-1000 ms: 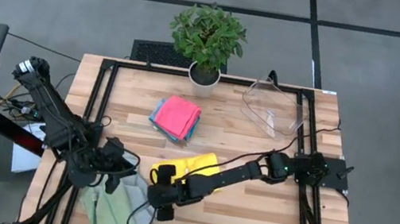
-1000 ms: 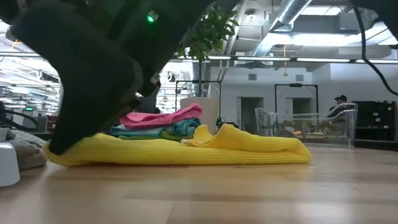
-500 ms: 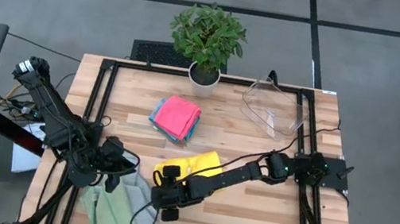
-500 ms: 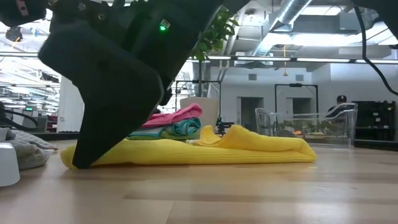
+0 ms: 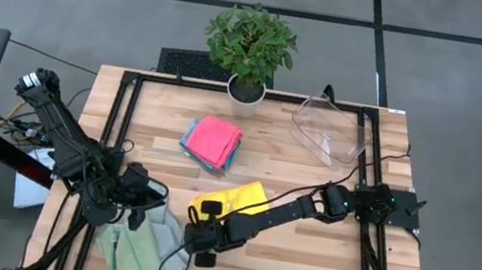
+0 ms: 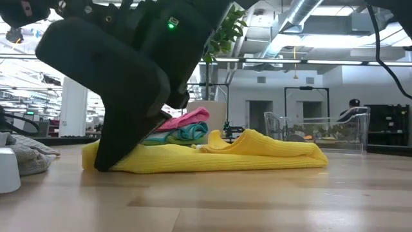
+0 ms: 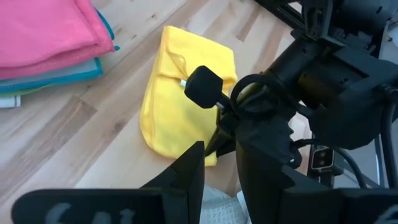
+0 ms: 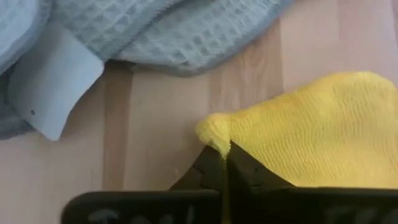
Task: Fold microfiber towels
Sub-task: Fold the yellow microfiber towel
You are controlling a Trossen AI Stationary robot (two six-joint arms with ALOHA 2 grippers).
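Your right end effector (image 8: 225, 163) is clenched on the corner of the yellow microfiber towel (image 5: 232, 202) that lies nearest the table's front edge — the right wrist view shows the cloth pinched up between the two fingers, its tip puckered above them. The towel itself lies near the middle of the table (image 5: 311, 180), toward the front, already bunched and partly doubled over. Behind it, closer to the potted plant (image 5: 250, 47) at the back edge, sits a neat stack of folded towels (image 5: 213, 140) with a pink one on top. Your left end effector (image 5: 144, 205) waits at the front left corner over a pale green waffle-weave cloth (image 5: 137, 252); it grips nothing there. Expect the yellow towel to be light, limp and a bit clingy — it will drape and drag, not hold a shape, so a corner pinch like this one is the right hold. A clear plastic bin (image 5: 329, 130) stands at the back right, well apart.
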